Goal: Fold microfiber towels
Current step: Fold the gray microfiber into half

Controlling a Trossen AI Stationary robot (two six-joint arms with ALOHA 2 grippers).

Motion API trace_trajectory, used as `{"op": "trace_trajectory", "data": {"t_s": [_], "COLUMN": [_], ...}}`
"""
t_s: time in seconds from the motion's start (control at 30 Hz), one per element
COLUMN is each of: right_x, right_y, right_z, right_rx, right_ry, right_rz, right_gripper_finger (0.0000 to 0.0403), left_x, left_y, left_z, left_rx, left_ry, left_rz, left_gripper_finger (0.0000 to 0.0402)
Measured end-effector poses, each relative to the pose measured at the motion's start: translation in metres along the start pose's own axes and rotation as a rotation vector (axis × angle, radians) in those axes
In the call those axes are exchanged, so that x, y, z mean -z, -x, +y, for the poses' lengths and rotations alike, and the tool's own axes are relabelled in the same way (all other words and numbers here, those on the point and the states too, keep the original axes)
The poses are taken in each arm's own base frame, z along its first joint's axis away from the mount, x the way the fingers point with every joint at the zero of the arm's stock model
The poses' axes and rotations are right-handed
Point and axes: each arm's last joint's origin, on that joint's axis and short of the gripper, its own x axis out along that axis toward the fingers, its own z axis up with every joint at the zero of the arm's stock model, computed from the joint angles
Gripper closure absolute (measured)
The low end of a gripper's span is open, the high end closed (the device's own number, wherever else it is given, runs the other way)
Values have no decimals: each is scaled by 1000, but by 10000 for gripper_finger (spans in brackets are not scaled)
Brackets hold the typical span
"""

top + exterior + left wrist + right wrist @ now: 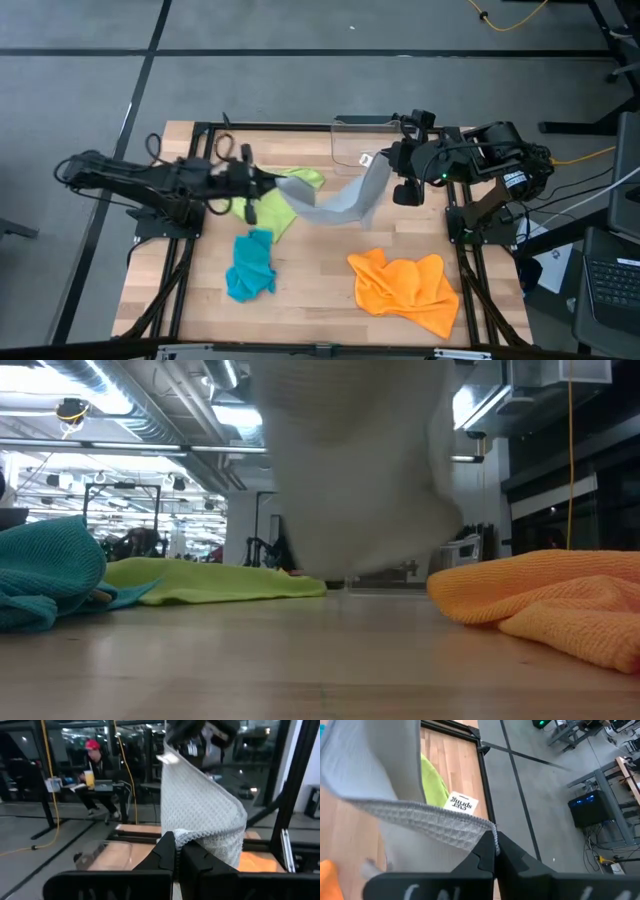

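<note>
Grey towel (pixel 345 200) between both end effectors (pinched).

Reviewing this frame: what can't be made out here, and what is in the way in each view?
- Low view: both grippers are hidden; the blurred grey towel hangs close to the lens.
- High view: the left gripper on the towel's corner is motion-blurred.
- High view: the clear bin is partly covered by the right gripper and towel.
- Right wrist view: the white label is partly hidden by the towel edge.

The grey towel (pixel 360 470) (blurred, cut off above) hides the room.
</note>
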Motion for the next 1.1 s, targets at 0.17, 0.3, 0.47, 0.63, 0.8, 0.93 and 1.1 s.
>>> {"op": "trace_trajectory", "data": {"t_s": [0.17,0.3,0.47,0.63,0.8,0.93,1.1], "right_x": [0,0,0,0,0,0,0], "right_y": [0,0,0,0,0,1,1], "right_z": [0,2,4,5,5,6,7], "right_rx": [-4,-65,-125,-178,-187,-215,-239], "right_ry": [-8,-10,-11,-36,-58,-61,-61], "right_rz": [0,-1,-3,-2,0,1,1], "right_gripper_finger": [400,400,400,400,400,400,400], "left_x": [-9,-11,-15,-17,-17,-19,-25], "left_y": [22,33,44,48,48,51,67], "left_z": [14,23,29,30,30,31,38], "left_rx": [-109,-198,-232,-235,-235,-234,-323], "left_ry": [6,6,17,23,24,29,-16], "left_rz": [-16,-14,-38,-53,-53,-66,-105], "left_gripper_finger": [401,401,401,401,401,401,402]}}
